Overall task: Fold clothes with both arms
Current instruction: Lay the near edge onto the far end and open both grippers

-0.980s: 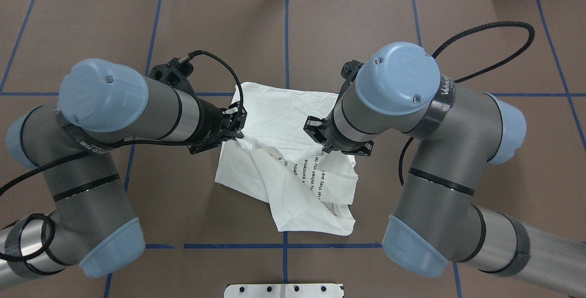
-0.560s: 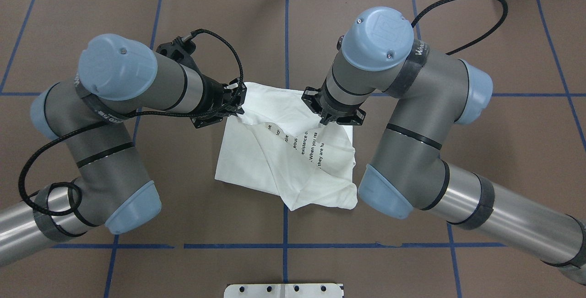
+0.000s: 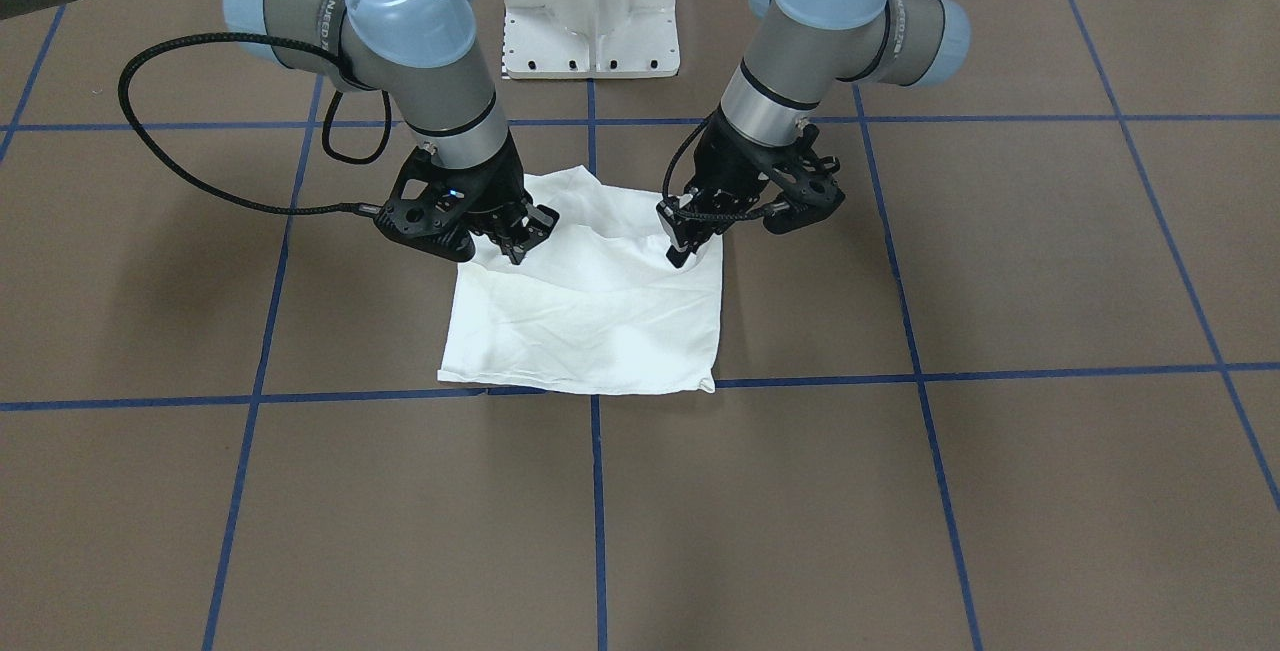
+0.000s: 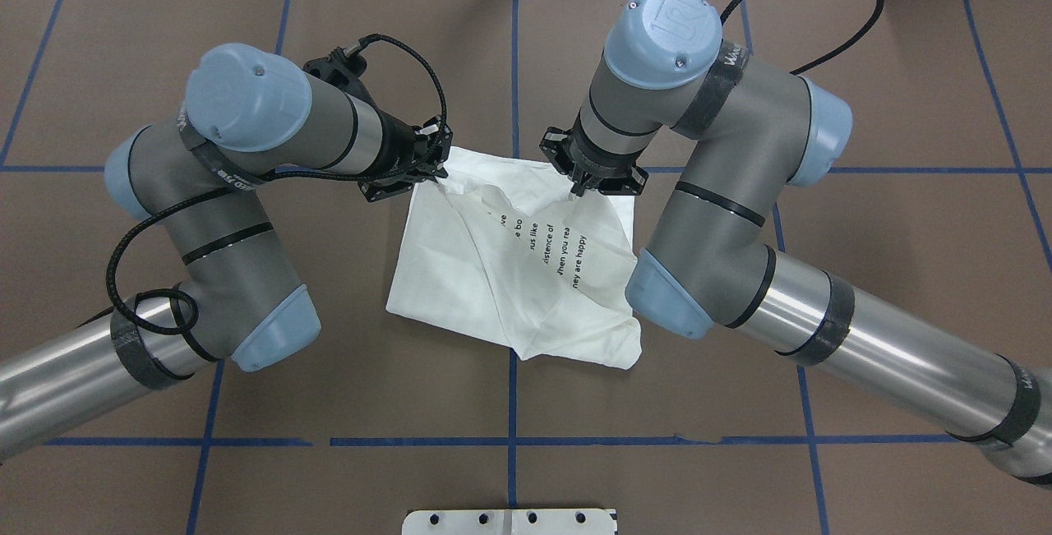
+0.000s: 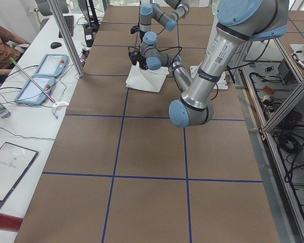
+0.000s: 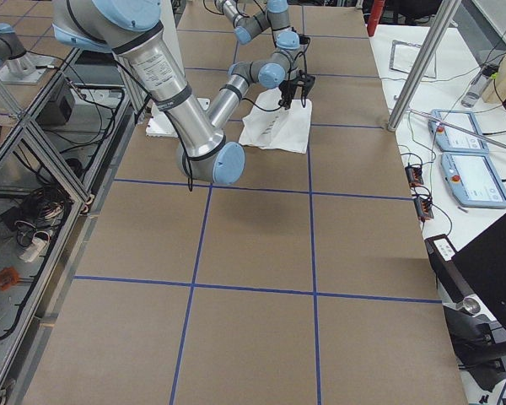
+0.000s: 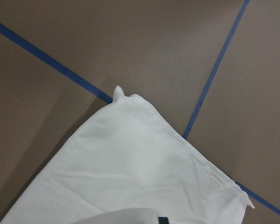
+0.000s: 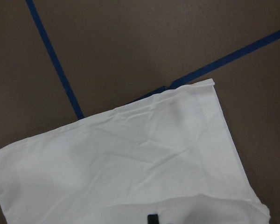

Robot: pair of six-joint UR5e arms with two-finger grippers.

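The white T-shirt (image 4: 460,272) lies half folded on the brown table, its black text lines facing up in the overhead view. My left gripper (image 4: 437,172) is shut on one lifted corner of the turned-over layer, near the shirt's far left. My right gripper (image 4: 576,187) is shut on the other lifted corner, at the far right. From the front, the left gripper (image 3: 684,247) and right gripper (image 3: 520,239) hold the raised fold over the flat lower layer (image 3: 590,331). Both wrist views show plain white cloth (image 7: 130,172) (image 8: 130,158) below.
The white pedestal base (image 4: 509,521) (image 3: 592,11) stands at the near table edge. Blue tape lines (image 4: 514,66) grid the brown surface. Black cables loop off both wrists. A side bench with tablets (image 5: 40,76) and a seated person (image 5: 0,45) lies beyond the far edge.
Both arms have moved away from the robot, pulling the held edge over the shirt toward its far side. The near hem has slid farther out and more text shows.
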